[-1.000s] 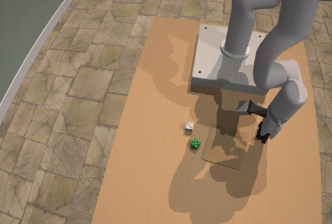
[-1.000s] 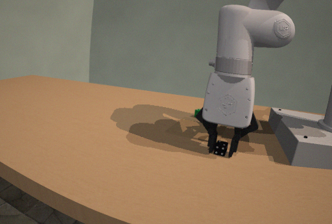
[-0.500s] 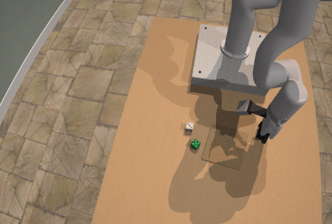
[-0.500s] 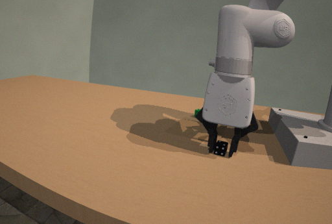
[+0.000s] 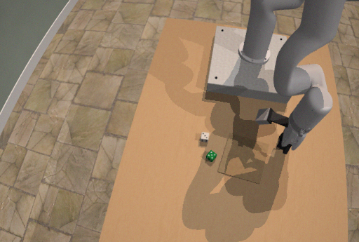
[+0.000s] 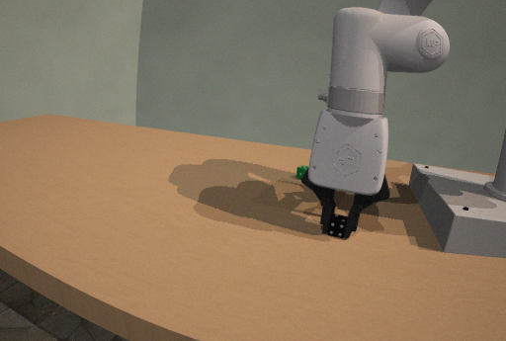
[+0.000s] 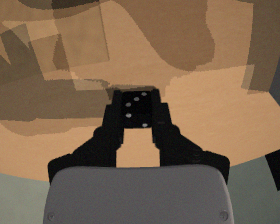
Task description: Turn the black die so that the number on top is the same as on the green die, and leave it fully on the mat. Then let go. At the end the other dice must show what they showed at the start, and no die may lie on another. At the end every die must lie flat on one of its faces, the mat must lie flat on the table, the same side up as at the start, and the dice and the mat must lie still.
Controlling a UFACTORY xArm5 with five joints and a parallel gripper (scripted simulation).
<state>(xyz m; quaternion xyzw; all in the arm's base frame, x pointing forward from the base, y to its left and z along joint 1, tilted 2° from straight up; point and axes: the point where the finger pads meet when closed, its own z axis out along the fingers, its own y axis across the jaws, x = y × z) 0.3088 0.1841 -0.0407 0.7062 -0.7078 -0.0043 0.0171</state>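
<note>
My gripper points down at a slant beside the mat, fingertips low at the table. It is shut on the black die, with one finger against each side. In the wrist view one die face shows three pips in a diagonal and another shows two; which is on top I cannot tell. The gripper hides the die in the top view. The green die shows five on top and lies on the table left of the mat. The mat lies flat, partly in shadow.
A white die lies on the table just behind the green die, apart from it. The robot's base plate stands behind the mat. The table's edge runs along the front in the exterior view.
</note>
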